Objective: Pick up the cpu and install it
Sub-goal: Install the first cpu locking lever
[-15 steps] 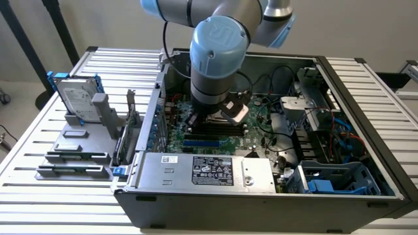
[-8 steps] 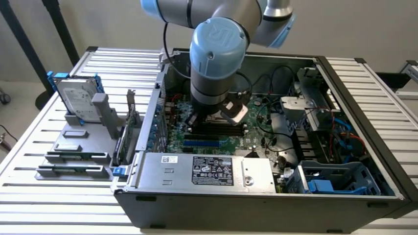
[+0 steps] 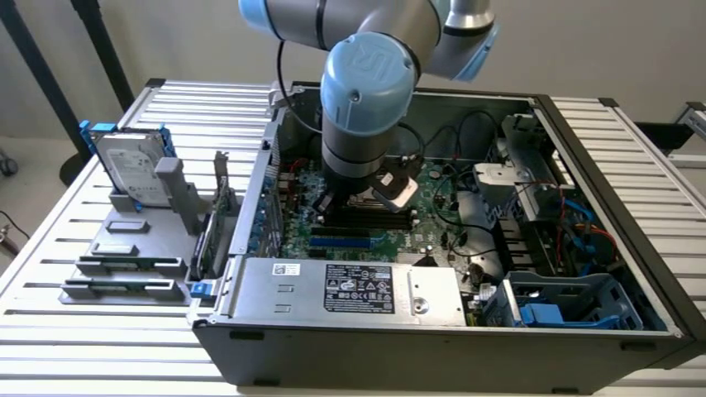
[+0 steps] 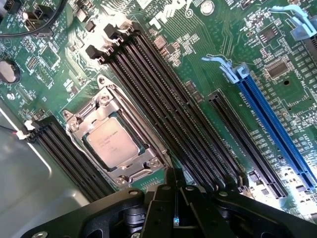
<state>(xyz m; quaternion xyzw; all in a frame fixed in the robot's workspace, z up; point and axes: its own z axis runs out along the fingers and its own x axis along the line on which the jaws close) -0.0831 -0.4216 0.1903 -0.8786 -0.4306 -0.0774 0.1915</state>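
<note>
In the wrist view the hand point(image 4: 176, 198) sits closest to the lens, its black fingers point(image 4: 166, 191) drawn together with nothing between them. Just beyond the fingertips lies the cpu point(image 4: 113, 143), its silver-grey top facing up, seated in the metal-framed socket point(image 4: 130, 171) on the green motherboard point(image 4: 198, 64). The hand is close above the socket's edge but not touching the chip. Beside the socket run four long black memory slots point(image 4: 168, 109), and further off a blue expansion slot point(image 4: 272, 124) lies next to a shorter black one point(image 4: 242, 141). In the exterior view the robot arm point(image 3: 359, 107) reaches down into the open computer case point(image 3: 596, 190), which rests on a slatted white worktop point(image 3: 66, 248). The silver power supply point(image 3: 353, 285) with its label fills the near side of the case, and a blue drive cage point(image 3: 563, 302) sits at the near corner on the exterior view's right. On the exterior view's left, outside the case, a grey fixture point(image 3: 121, 248) carries a hard drive point(image 3: 131, 169) standing upright in a blue frame.
</note>
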